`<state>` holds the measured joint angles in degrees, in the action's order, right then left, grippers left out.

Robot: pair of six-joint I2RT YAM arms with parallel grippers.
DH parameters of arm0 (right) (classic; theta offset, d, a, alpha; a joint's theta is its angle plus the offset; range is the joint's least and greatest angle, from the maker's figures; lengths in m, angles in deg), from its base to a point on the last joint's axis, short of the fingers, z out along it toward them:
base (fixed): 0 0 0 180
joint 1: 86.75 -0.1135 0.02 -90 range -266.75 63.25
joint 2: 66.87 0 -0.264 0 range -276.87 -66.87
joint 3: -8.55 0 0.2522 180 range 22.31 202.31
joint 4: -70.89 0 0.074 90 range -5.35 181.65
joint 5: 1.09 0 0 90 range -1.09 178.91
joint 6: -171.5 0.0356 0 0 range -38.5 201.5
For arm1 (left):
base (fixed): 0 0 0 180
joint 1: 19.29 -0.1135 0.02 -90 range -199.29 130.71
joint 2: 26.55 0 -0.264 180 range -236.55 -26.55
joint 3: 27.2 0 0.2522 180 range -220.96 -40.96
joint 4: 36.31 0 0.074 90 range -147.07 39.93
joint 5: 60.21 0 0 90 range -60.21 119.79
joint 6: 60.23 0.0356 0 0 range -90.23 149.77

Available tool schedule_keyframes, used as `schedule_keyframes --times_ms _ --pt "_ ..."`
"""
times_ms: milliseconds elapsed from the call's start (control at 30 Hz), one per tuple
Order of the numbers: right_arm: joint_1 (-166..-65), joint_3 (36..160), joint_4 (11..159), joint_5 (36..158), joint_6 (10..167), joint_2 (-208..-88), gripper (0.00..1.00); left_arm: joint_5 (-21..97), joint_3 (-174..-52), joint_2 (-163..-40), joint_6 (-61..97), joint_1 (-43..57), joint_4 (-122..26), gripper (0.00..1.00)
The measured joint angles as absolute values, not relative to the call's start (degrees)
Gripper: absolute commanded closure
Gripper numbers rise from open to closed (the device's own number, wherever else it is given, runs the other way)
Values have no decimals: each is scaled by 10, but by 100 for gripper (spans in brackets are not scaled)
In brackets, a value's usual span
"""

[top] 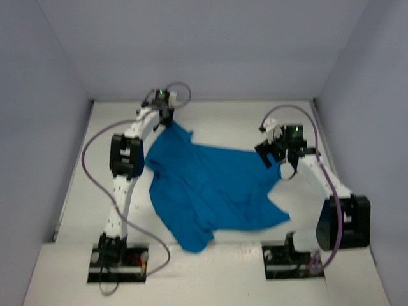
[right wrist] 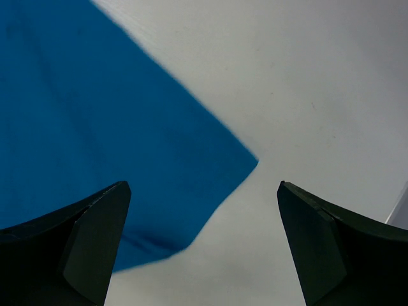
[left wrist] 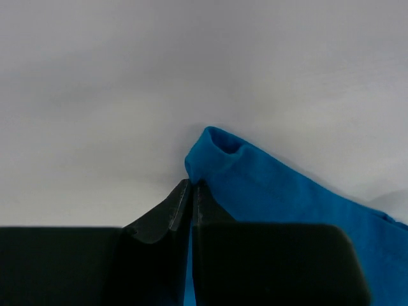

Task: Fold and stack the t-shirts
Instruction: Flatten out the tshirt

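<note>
The teal-blue t-shirt (top: 204, 188) lies crumpled and spread across the middle of the white table. My left gripper (top: 167, 121) is at the shirt's far left corner, shut on a pinch of the fabric; the left wrist view shows the gripper (left wrist: 191, 186) closed, with the shirt (left wrist: 268, 191) bunched at its tips. My right gripper (top: 273, 156) hovers over the shirt's right corner. In the right wrist view it (right wrist: 203, 191) is wide open and empty, with the shirt's pointed corner (right wrist: 95, 127) below, between the fingers.
The table (top: 223, 118) is boxed in by grey walls at the back and both sides. Purple cables loop from both arms. The arm bases (top: 118, 258) stand at the near edge.
</note>
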<state>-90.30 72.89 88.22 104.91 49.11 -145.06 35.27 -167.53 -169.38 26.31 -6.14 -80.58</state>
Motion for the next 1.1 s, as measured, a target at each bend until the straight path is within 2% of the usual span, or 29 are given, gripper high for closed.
schedule_keyframes --times_ms 100,133,200,233,300,433,667,767,900,1000,1100 --pt "-915 731 893 1050 469 -1473 9 334 -1780 -1758 286 -83 -812 96" --pt "-918 731 896 1050 462 -1481 13 326 -1809 -1775 294 -89 -814 85" --pt "-925 733 904 1047 450 -1496 24 311 -1854 -1802 309 -97 -812 31" --pt "-929 735 907 1043 443 -1505 28 305 -1867 -1810 316 -99 -811 22" --pt "-936 747 916 1035 437 -1529 35 291 -1879 -1814 322 -101 -802 12" --pt "-954 803 921 1017 442 -1607 53 285 -1859 -1789 327 -99 -788 12" --pt "-980 938 922 984 494 -1765 81 303 -1601 -1552 317 -98 -767 12" --pt "-985 1001 924 964 526 -1820 85 324 -1444 -1393 295 -98 -766 12" --pt "-989 1080 923 925 553 -1884 88 346 -1329 -1251 257 -98 -773 12" --pt "-988 1124 924 895 569 -1916 88 354 -1268 -1214 225 -98 -778 14" --pt "-988 1167 932 868 583 -1945 88 359 -1223 -1235 187 -97 -784 16"
